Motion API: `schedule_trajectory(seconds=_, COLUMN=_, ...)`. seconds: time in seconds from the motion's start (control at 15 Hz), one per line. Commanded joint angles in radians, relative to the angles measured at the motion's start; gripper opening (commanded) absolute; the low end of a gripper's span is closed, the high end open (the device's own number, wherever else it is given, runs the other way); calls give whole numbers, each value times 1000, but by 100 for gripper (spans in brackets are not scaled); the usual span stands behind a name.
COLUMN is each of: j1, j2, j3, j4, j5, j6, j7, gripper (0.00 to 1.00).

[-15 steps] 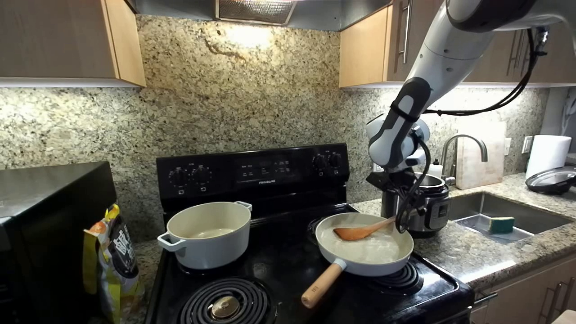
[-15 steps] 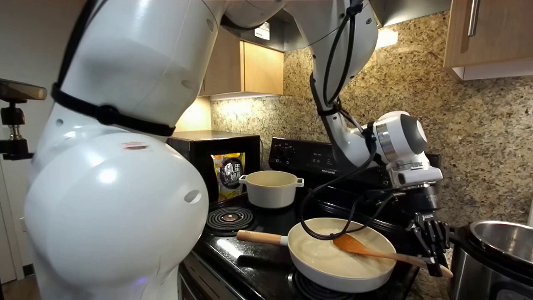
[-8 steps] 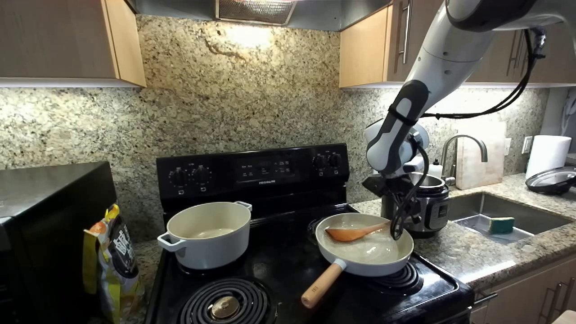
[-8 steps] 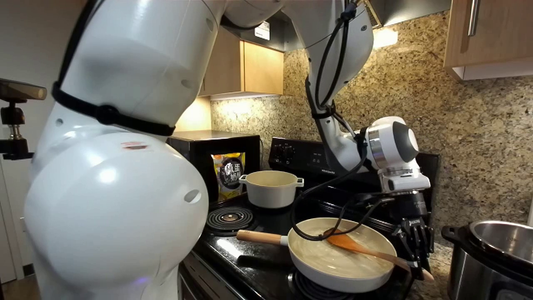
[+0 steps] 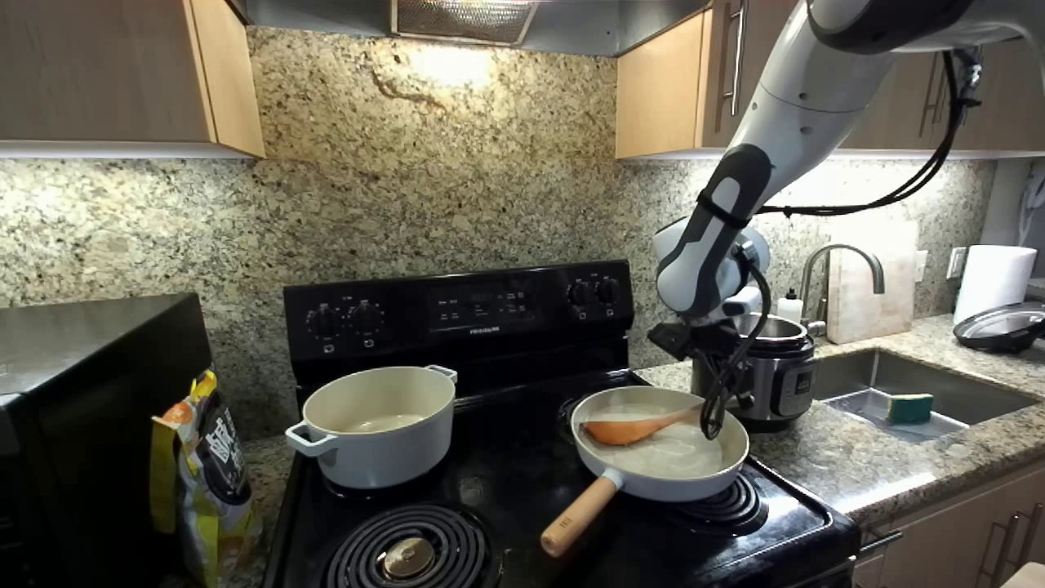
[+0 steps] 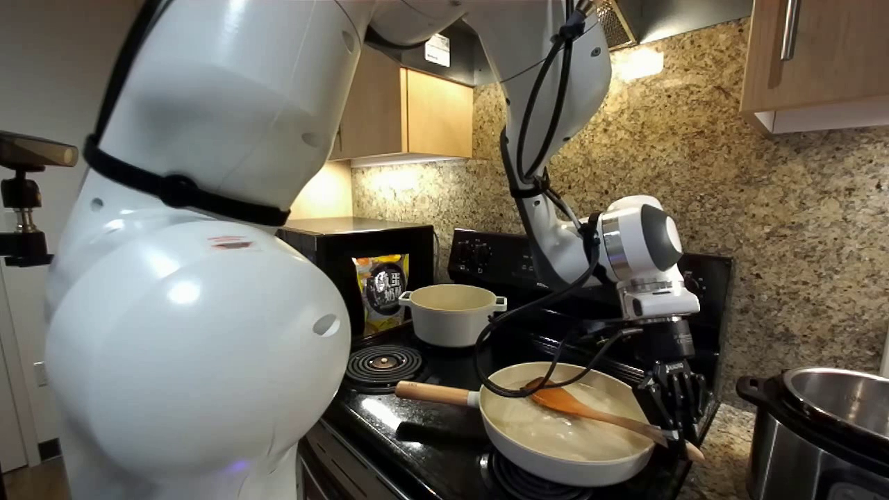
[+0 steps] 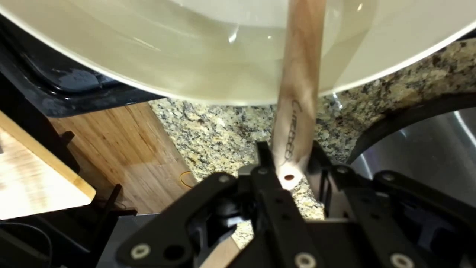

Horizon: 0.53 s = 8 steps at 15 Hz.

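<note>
Pinched the brown wooden spoon (image 7: 297, 93) in black two-fingered tool (image 7: 290, 150), risking twist if levered against round cream pan (image 7: 223, 74), wrist-view six o'clock.

One wooden spatula (image 5: 624, 430), one frying pan (image 5: 673, 459), one casserole pot (image 5: 384, 453), one electric pressure cooker (image 5: 784, 392) — four stove knobs (image 5: 366, 317) — one snack bag (image 5: 220, 457), one sponge (image 5: 909, 408), one faucet (image 5: 878, 280), one paper towel roll (image 5: 993, 282).

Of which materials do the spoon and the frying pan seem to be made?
Spoon: wood, smooth-looking, with faint lengthwise grain.
Frying pan: probably metal, but the even, pale, satin-looking coating hides the base. Its handle seems smooth wood, judging by the tan colour.
</note>
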Motion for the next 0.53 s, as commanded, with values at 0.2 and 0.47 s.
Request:
schedule_trajectory(seconds=0.2, j1=13, j2=-149, j3=-34, j4=-151, j5=-55, j6=72, j7=28, gripper=75)
schedule_trajectory(seconds=0.47, j1=-2, j2=-275, j3=-46, j4=-229, j5=-167, j6=73, j7=21, gripper=100)
